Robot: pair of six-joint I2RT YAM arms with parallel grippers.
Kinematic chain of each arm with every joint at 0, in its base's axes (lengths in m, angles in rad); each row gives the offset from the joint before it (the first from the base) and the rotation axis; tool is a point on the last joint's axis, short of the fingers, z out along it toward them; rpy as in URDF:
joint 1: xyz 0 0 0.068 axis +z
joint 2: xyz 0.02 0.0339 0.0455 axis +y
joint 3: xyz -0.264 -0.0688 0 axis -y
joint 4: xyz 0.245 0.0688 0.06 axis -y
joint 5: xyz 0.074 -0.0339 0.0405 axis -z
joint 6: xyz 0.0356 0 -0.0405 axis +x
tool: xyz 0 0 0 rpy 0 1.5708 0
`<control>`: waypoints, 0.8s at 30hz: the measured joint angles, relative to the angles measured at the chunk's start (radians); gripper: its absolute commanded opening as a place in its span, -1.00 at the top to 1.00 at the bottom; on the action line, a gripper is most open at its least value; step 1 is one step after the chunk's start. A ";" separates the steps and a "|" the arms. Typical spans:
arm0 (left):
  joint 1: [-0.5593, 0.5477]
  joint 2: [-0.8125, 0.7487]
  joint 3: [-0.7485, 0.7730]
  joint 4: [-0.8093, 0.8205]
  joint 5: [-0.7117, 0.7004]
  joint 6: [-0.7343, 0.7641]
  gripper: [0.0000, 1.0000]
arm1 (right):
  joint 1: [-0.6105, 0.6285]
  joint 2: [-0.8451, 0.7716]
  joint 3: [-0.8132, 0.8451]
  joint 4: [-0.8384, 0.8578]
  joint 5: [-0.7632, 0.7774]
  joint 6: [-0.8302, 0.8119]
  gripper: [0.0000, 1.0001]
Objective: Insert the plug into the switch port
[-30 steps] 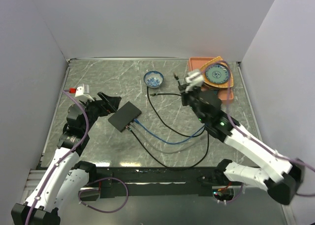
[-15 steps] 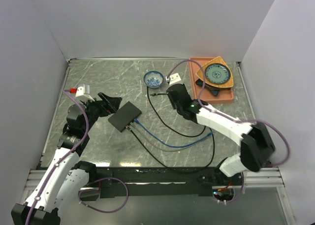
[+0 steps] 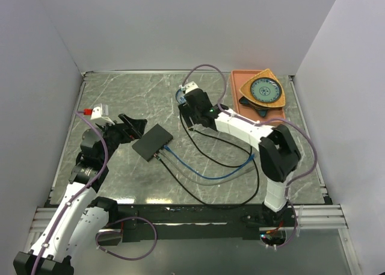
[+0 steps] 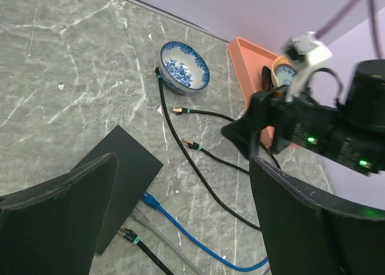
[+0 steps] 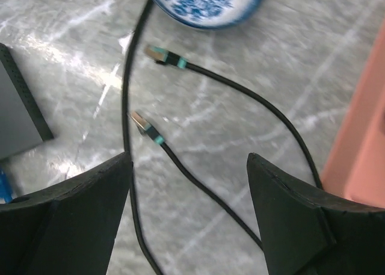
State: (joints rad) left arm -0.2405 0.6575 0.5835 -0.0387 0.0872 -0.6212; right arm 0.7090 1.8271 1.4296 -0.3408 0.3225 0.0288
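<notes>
Right wrist view: the plug (image 5: 144, 126), gold-tipped with a teal collar, lies loose on the surface (image 5: 252, 64), well apart from the switch (image 5: 18, 109), to its right. A second plug (image 5: 159, 56) lies farther from the switch, just short of the bowl (image 5: 204, 1). The switch sits flat, with a blue cable (image 4: 174, 222), a grey one and a black one already seated along its port edge.

The right hand (image 5: 187, 166) hovers over the plug, fingers spread, holding nothing. The left hand (image 4: 183, 160) is likewise spread and empty, just beside the switch's far-left end.

Judgement: the step in hand is the reach for the plug. The next move calls for a descent and a grip behind the collar, with the tip facing a free port.

Against one second ago, the right arm has swung from over the tray (image 3: 278, 115) towards the switch. The switch and left arm are unchanged.
</notes>
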 measured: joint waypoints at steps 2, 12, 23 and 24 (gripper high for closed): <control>0.000 0.001 0.000 -0.001 -0.006 0.004 -0.93 | 0.000 0.046 0.027 0.003 -0.018 -0.015 -0.67; 0.000 0.026 0.000 -0.005 -0.016 0.011 -0.92 | 0.000 0.180 0.136 -0.003 -0.105 -0.048 -0.56; 0.001 0.032 0.000 -0.008 -0.026 0.013 -0.93 | 0.000 0.324 0.255 -0.014 -0.195 -0.006 -0.20; 0.001 0.031 0.000 -0.009 -0.029 0.016 -0.93 | 0.000 0.339 0.263 -0.018 -0.200 0.000 -0.20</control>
State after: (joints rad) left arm -0.2398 0.6888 0.5838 -0.0479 0.0586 -0.6052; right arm 0.7090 2.1658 1.6924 -0.3588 0.1226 0.0284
